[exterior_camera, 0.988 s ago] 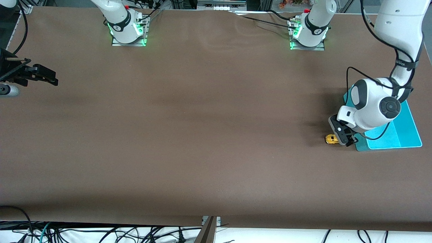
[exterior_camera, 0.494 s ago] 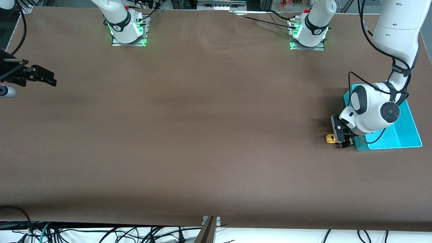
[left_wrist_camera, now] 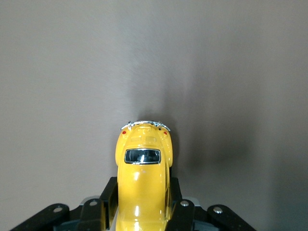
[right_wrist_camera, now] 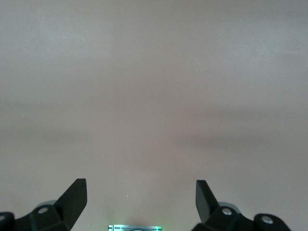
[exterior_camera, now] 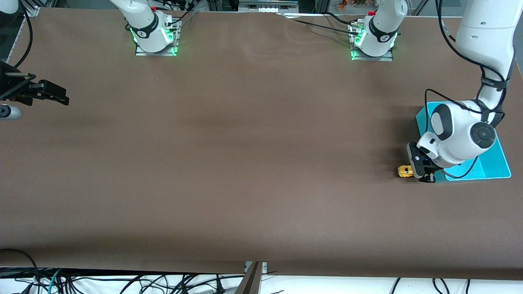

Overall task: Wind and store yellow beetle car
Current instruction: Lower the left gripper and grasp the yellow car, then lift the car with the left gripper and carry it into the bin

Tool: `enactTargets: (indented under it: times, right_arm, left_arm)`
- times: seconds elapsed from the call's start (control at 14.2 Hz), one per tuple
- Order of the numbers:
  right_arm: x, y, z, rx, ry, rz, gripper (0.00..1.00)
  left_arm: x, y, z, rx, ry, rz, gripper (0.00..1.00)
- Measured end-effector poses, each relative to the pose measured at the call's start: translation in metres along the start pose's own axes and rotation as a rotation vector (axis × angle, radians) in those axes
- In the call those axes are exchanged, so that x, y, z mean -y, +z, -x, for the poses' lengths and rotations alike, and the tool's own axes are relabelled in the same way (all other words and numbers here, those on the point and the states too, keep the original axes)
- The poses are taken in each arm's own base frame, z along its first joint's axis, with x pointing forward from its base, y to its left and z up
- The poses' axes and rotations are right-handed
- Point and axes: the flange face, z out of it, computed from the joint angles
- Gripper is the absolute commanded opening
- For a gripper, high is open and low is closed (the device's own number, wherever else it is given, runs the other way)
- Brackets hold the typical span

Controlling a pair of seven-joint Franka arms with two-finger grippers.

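The yellow beetle car is a tiny rounded toy on the brown table, right beside the near corner of the cyan bin. My left gripper is down at table level, shut on the car's sides. In the left wrist view the yellow beetle car sticks out from between the black fingers of my left gripper, its dark window facing up. My right gripper waits open over the right arm's end of the table. The right wrist view shows my right gripper with only bare table between its fingers.
The left arm's white wrist hangs over much of the cyan bin. Both arm bases with green lights stand along the table edge farthest from the front camera. Cables hang below the table edge nearest that camera.
The left gripper's fingers have closed on the yellow beetle car. Wrist and car have shifted slightly toward the bin. The right arm has hardly moved.
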Motion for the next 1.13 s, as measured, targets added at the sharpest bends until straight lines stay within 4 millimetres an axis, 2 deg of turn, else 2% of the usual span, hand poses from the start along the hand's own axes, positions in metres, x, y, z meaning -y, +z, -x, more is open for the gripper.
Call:
enactTargets:
  times: [0.07, 0.14, 0.28, 0.42, 0.56, 0.71, 0.85, 0.99, 1.13]
  right_arm:
    - [0.000, 0.000, 0.000, 0.000, 0.000, 0.000, 1.00]
    - [0.000, 0.000, 0.000, 0.000, 0.000, 0.000, 1.00]
    - [0.000, 0.000, 0.000, 0.000, 0.000, 0.000, 1.00]
    - [0.000, 0.000, 0.000, 0.000, 0.000, 0.000, 1.00]
    - [0.000, 0.000, 0.000, 0.000, 0.000, 0.000, 1.00]
    - [0.000, 0.000, 0.000, 0.000, 0.001, 0.000, 1.00]
    - [-0.001, 0.000, 0.000, 0.000, 0.001, 0.000, 1.00]
    - [-0.001, 0.000, 0.000, 0.000, 0.001, 0.000, 1.00]
    - [-0.001, 0.000, 0.000, 0.000, 0.001, 0.000, 1.00]
  left_arm:
    - [0.000, -0.023, -0.002, -0.004, -0.002, 0.017, 0.00]
    - [-0.003, -0.056, -0.003, -0.010, -0.012, 0.043, 0.00]
    - [-0.011, -0.096, -0.004, -0.015, -0.031, 0.071, 0.00]
    - [-0.023, -0.126, 0.006, -0.018, -0.057, 0.098, 0.00]
    - [-0.033, -0.136, 0.038, 0.009, -0.053, 0.107, 0.00]
    - [-0.043, -0.128, 0.082, 0.050, -0.040, 0.132, 0.00]
    - [-0.053, -0.109, 0.126, 0.078, -0.038, 0.153, 0.00]
    - [-0.066, -0.077, 0.152, 0.083, -0.047, 0.172, 0.00]
    - [-0.085, -0.036, 0.164, 0.074, -0.064, 0.191, 0.00]
